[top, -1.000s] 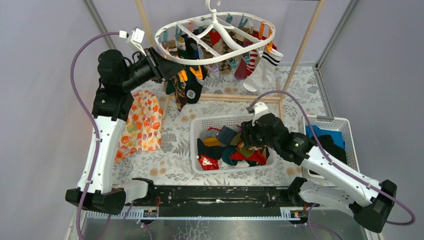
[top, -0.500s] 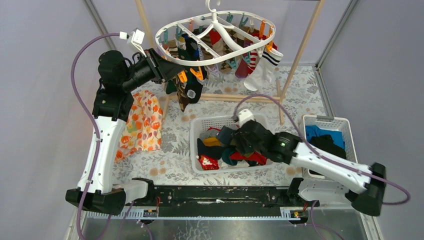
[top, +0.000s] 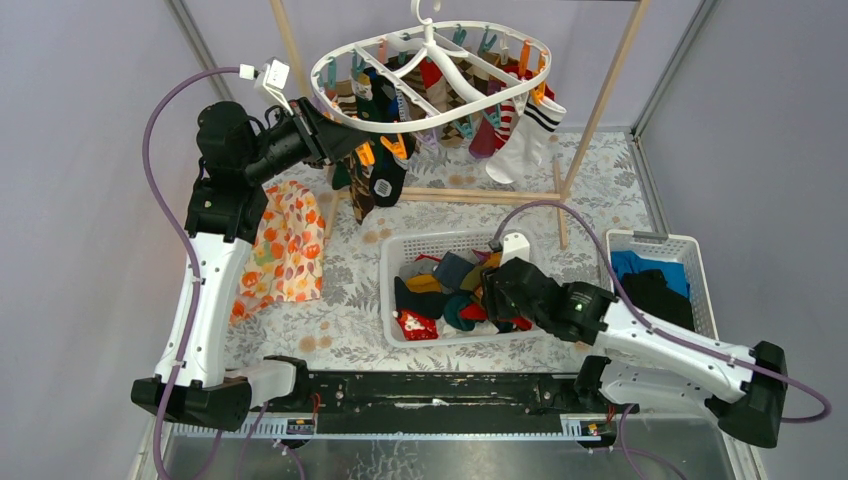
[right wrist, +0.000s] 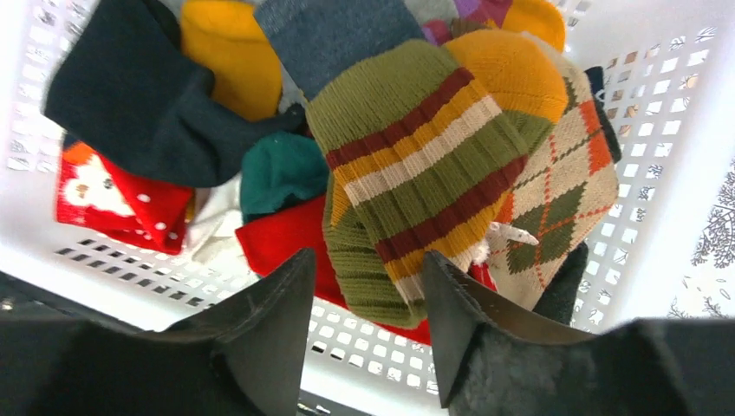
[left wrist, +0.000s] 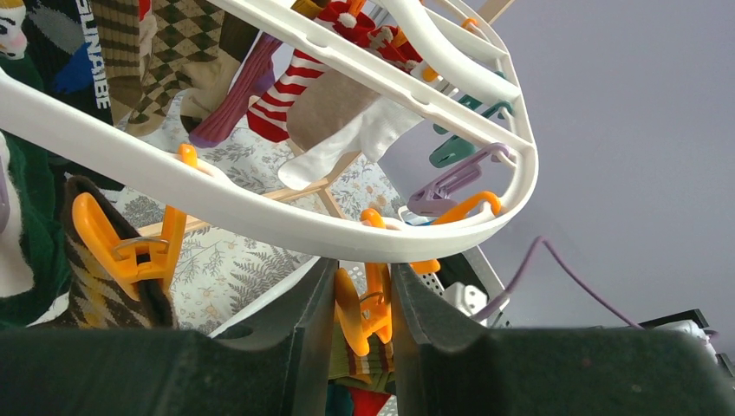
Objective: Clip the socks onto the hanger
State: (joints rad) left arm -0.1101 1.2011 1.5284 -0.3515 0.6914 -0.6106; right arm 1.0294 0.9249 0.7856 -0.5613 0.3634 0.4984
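Plainly our empty, half-open right gripper (right wrist: 366,264) could grab two overlapping socks (right wrist: 407,165); our left gripper (left wrist: 362,269) pinches an orange clip (left wrist: 360,314).

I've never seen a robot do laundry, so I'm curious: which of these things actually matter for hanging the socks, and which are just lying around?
Part of the job: hanger; socks already clipped on it; loose socks in the white basket; orange clip, pinched by the left gripper.

Just lying about: orange floral cloth; wooden rack; second basket of blue and black clothes.
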